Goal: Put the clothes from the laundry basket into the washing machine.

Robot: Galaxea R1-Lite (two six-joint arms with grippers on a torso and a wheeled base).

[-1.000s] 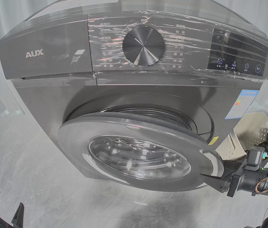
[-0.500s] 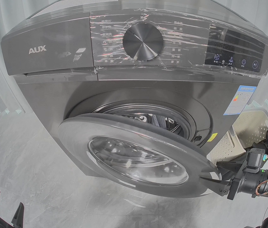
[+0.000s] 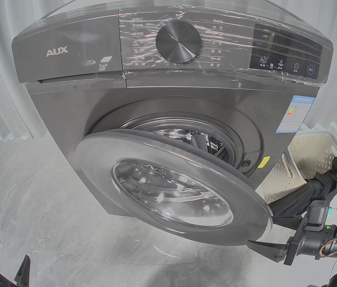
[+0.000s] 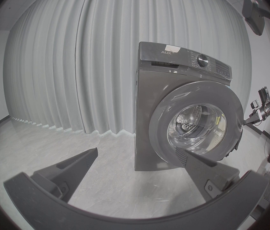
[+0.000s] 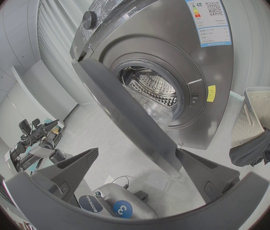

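Now straddling the door rim, with clothes hanging off the laundry basket.

Sets the right gripper low at the near right, spread wide around the door's free right edge and clamping nothing; runs that edge between the two fingers in the right wrist view. Parks the left gripper at the near left, well apart from the washing machine, likewise wide open and empty. Leaves the door swung partway out from its left hinge, baring part of the drum behind it. Puts the laundry basket just right of the machine, farther off than the right gripper, with the dark clothes draped over its near rim and trailing down outside, close to that gripper; cannot tell whether touching.
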